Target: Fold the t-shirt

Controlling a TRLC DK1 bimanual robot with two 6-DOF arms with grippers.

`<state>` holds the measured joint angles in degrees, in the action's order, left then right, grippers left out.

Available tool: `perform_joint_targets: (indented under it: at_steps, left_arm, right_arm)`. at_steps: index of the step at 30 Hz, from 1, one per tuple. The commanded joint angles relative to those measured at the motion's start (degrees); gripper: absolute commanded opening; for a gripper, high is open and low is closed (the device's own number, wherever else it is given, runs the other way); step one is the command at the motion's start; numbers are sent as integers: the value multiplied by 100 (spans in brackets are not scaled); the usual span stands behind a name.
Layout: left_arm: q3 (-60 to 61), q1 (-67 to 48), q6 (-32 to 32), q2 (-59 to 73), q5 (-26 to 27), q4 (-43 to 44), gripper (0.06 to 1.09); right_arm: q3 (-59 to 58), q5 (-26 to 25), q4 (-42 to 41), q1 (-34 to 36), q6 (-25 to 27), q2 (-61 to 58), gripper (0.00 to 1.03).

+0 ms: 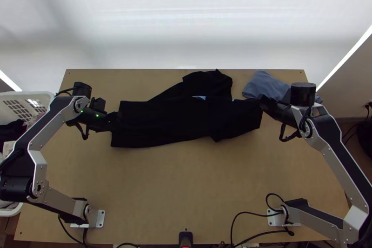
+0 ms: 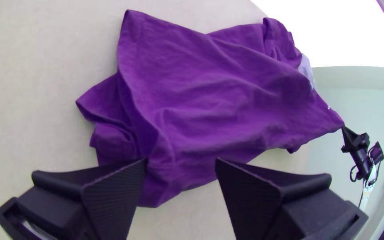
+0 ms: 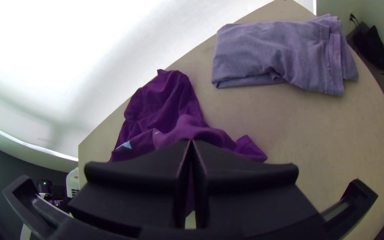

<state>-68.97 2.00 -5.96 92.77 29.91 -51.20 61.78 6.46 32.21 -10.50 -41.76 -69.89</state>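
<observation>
The dark t-shirt [image 1: 162, 120] lies across the far half of the table in a loose, uneven layer, one part jutting toward the far edge. At its left end is my left gripper [image 1: 116, 120]; in the left wrist view my left gripper [image 2: 181, 164] stands open above the t-shirt [image 2: 210, 89]. My right gripper [image 1: 264, 103] is at the shirt's right end. In the right wrist view my right gripper [image 3: 191, 146] is shut on the t-shirt [image 3: 165, 102], whose held corner is pulled up.
A folded blue-grey cloth [image 1: 267, 85] lies at the table's far right, beside the right gripper. A white basket [image 1: 28, 97] with clothes stands off the table's left side. Cables lie by the right arm's base near the front edge.
</observation>
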Motion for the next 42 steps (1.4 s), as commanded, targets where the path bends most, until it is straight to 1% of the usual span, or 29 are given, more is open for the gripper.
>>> perform_joint_targets:
  at_steps: [1, 4, 18, 19, 21, 23, 37, 38, 39, 41, 42]
  left_arm:
    - [-213, 29, -46, -233, 138, -180, 81]
    - [-249, 29, -46, -268, 234, -215, 81]
    - [-196, 90, 42, -137, 217, -215, 80]
    - [-169, 90, 68, -128, 217, -215, 77]
    - [-126, 90, 33, -84, 217, -189, 63]
    - [-90, 90, -2, -5, 173, -145, 56]
    - [156, 46, 77, 180, 24, -110, 55]
    - [173, 46, 77, 171, 15, -110, 53]
    - [200, 46, 77, 153, -3, -92, 41]
    - [244, 55, 51, 110, -12, -22, 15]
    - [270, 46, 42, 101, -20, -13, 9]
  right_arm:
    - [-131, -13, -83, -31, -105, 151, 3]
    - [-122, -13, -83, -31, -105, 151, 3]
    - [-131, -22, -83, -4, -96, 204, 3]
    - [-131, -22, -83, -4, -96, 204, 3]
    - [-113, -13, -83, -4, -96, 204, 3]
    - [-87, -13, -83, -4, -96, 204, 3]
    - [-96, -22, -83, 83, -78, 291, 3]
    - [-96, -22, -74, 83, -78, 300, 3]
    - [-96, -22, -74, 83, -78, 309, 3]
    - [-96, -22, -74, 83, -78, 318, 3]
    - [-87, -22, -74, 83, -78, 318, 3]
